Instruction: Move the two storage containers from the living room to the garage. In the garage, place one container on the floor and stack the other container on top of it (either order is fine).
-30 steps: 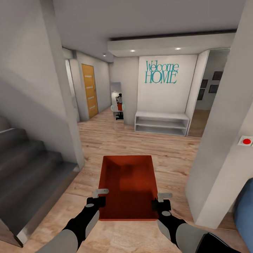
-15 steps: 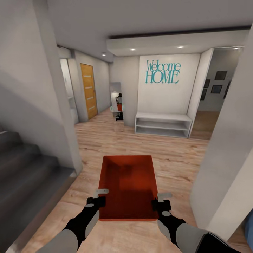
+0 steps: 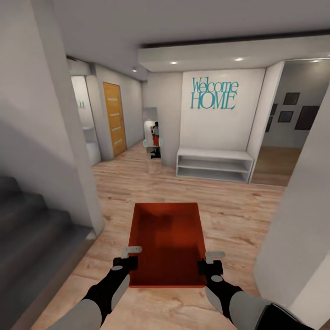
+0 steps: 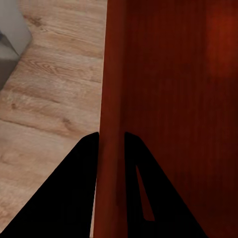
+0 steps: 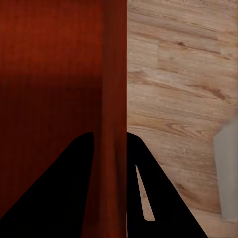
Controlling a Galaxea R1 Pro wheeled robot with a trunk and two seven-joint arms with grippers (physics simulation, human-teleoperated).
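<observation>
Orange-red, open-topped rectangular storage container [image 3: 167, 243] sits level between my two arms, carried low at 6 o'clock of the head view above the light wood plank floor [image 3: 229, 211]. My left gripper [image 3: 129, 257] is clamped on the container's left wall; the left wrist view shows that thin wall [image 4: 111, 124] pinched between the two dark fingers [image 4: 74, 198]. My right gripper [image 3: 208, 262] pinches the right wall [image 5: 115, 99] in the same way. Compared with a second ago, the whole scene has slid: the grey staircase [image 3: 32, 229] at 9 o'clock has dropped lower and the pale pillar [image 3: 298, 215] at 3 o'clock has slid out toward the right edge, so I judge the base to be rolling forward into the hallway while the container keeps its place relative to the arms. Ahead at 12 o'clock stand a white low shelf [image 3: 214, 165] and a teal "Welcome HOME" wall sign [image 3: 214, 94]; a wooden door [image 3: 114, 117] lies at 11 o'clock. I judge this as transit; no grey concrete flooring is yet in sight.
</observation>
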